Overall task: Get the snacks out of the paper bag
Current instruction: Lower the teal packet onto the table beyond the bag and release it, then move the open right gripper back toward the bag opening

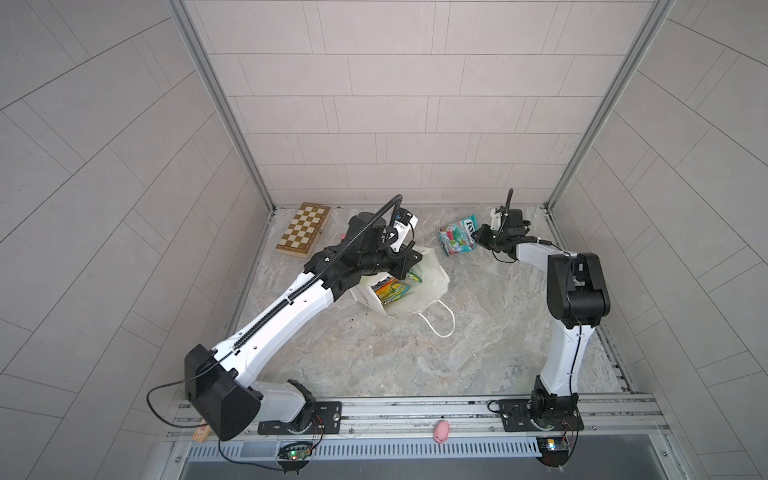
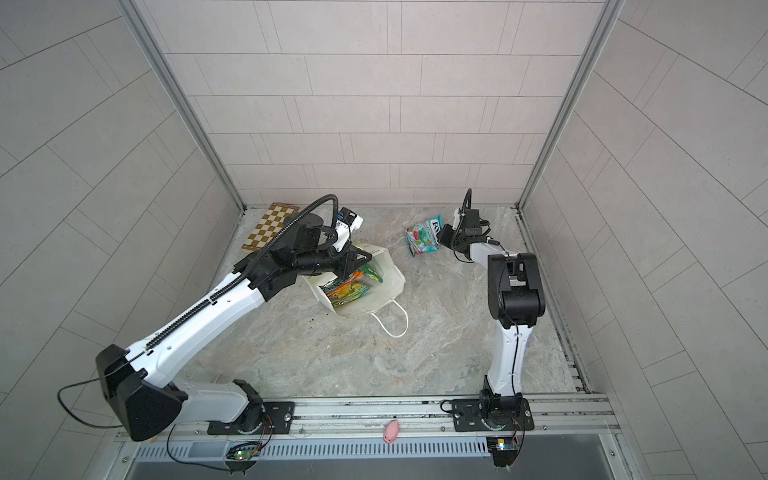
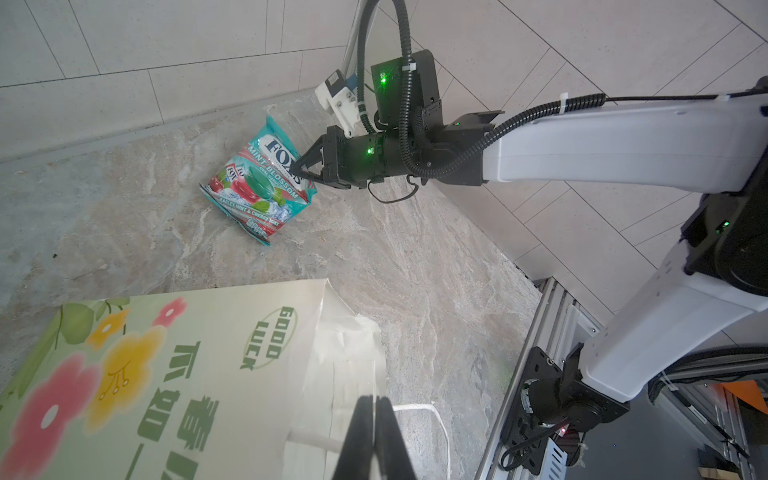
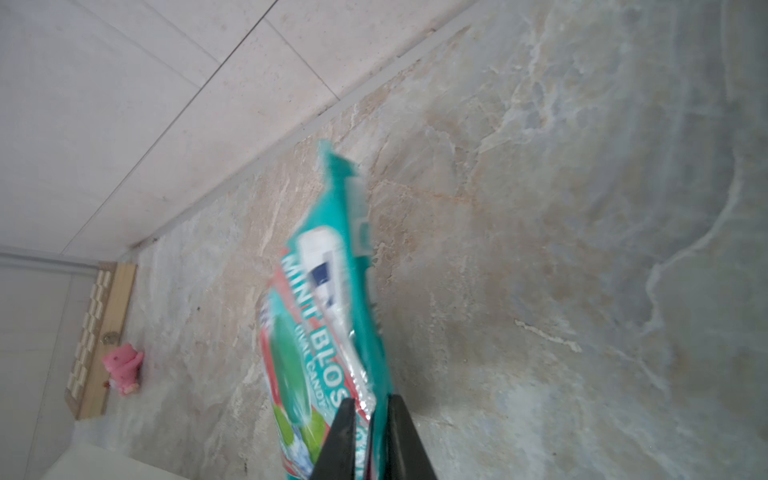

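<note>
Right end effector (image 4: 371, 428), jaws slightly apart around the teal packet (image 1: 456, 237) lying upper right on the desk (image 1: 415, 365), grip unclear, may drag it along. Left end effector (image 3: 376, 432), closed on the rim of the paper bag (image 1: 434, 276) mid-frame, could tip it, snacks (image 1: 392, 291) inside.

Two arms, white link shells, black joint housings; left arm (image 1: 274, 322): black cable chain (image 1: 286, 302), corrugated hose (image 1: 374, 216); right arm (image 1: 561, 357): thin black cable (image 1: 576, 349), green lights (image 3: 368, 150) behind right pincer (image 3: 297, 170); base plates (image 1: 328, 415) black, screwed; pincer fingers (image 3: 313, 151) black, tapered.
</note>
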Robot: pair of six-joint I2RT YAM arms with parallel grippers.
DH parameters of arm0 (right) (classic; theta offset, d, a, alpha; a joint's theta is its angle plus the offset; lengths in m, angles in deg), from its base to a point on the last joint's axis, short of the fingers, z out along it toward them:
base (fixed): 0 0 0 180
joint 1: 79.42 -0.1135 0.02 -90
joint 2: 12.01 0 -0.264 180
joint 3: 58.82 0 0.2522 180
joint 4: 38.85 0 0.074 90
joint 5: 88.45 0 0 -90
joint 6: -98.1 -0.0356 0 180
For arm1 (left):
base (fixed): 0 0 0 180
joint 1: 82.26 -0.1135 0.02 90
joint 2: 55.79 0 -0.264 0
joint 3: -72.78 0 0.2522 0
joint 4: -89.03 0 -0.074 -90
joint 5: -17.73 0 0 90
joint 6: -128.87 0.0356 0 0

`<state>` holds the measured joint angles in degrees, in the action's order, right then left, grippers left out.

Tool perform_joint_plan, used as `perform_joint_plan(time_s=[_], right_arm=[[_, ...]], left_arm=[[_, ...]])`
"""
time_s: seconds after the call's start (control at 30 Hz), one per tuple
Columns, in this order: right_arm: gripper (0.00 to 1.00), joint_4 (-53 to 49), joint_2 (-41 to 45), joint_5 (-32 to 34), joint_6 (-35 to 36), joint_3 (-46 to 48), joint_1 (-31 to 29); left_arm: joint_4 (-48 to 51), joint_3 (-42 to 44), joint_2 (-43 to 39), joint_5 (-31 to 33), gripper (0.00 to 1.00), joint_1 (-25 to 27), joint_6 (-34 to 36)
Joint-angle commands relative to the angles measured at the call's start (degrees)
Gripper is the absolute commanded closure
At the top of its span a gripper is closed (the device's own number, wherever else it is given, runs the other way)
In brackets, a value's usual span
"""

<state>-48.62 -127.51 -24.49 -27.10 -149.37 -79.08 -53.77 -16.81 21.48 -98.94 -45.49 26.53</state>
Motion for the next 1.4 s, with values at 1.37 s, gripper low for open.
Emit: perform_joint_plan(time_s=[1.37], right_arm=[[0.50,-12.4,56.4,-2.3,27.0,28.5,-26.8]], left_arm=[[0.0,-0.1,-0.9,1.7,1.00,2.3,0.9]])
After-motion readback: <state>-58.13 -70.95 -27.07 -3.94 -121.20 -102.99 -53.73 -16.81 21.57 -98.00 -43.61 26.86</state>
